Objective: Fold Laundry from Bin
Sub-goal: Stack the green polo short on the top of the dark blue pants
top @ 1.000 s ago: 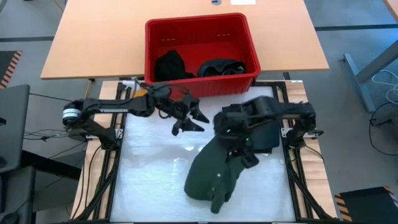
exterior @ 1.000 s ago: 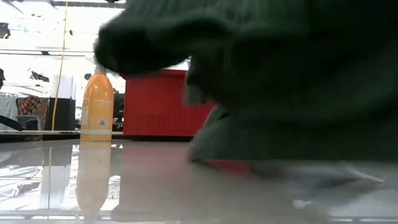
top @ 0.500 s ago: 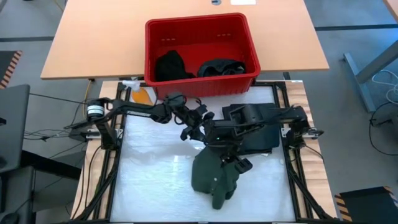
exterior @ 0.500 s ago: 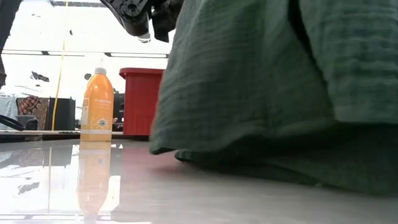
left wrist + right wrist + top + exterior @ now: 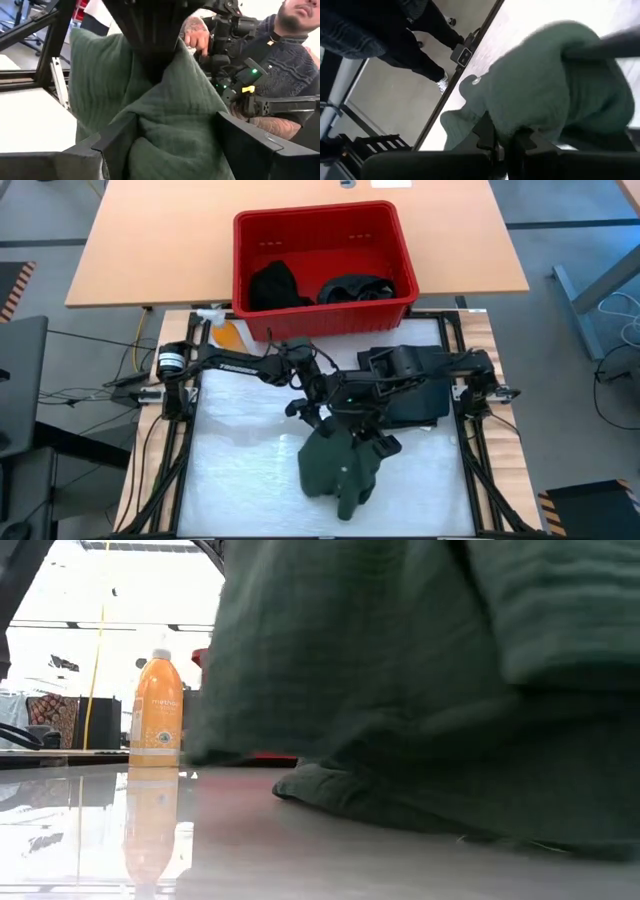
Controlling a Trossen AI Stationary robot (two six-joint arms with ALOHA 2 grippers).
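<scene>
- High view: the dark olive-green crinkled cloth garment [image 5: 340, 470] hangs bunched at the middle of the white table top [image 5: 240, 480], its lower end resting on the surface and its upper end gathered up between the two arms.
- The right gripper [image 5: 350, 420] reaches in from the right side and pinches the top of the green garment; in the right wrist view its narrow fingers [image 5: 487, 132] are clamped on a fold of the cloth [image 5: 540, 95].
- The left gripper [image 5: 305, 408] comes in from the left, right beside the right one at the garment's upper edge; in the left wrist view its two dark fingers [image 5: 115, 137] stand wide apart with the green cloth [image 5: 165, 125] bulging between them, not squeezed.
- The bright red rectangular plastic bin [image 5: 322, 320] sits beyond the white top, on the wooden table [image 5: 150, 250], and holds two more dark garments: a black bundle [image 5: 275, 285] at its left and a charcoal heap [image 5: 355, 287] at its right.
- An orange spray bottle [image 5: 157, 705] stands upright near the bin's left front corner, clear in the low view, where the green garment [image 5: 420, 690] fills most of the frame.
- Left wrist view: a person's hand [image 5: 196, 35] and patterned dark sleeve [image 5: 285, 65] show behind the right arm.
</scene>
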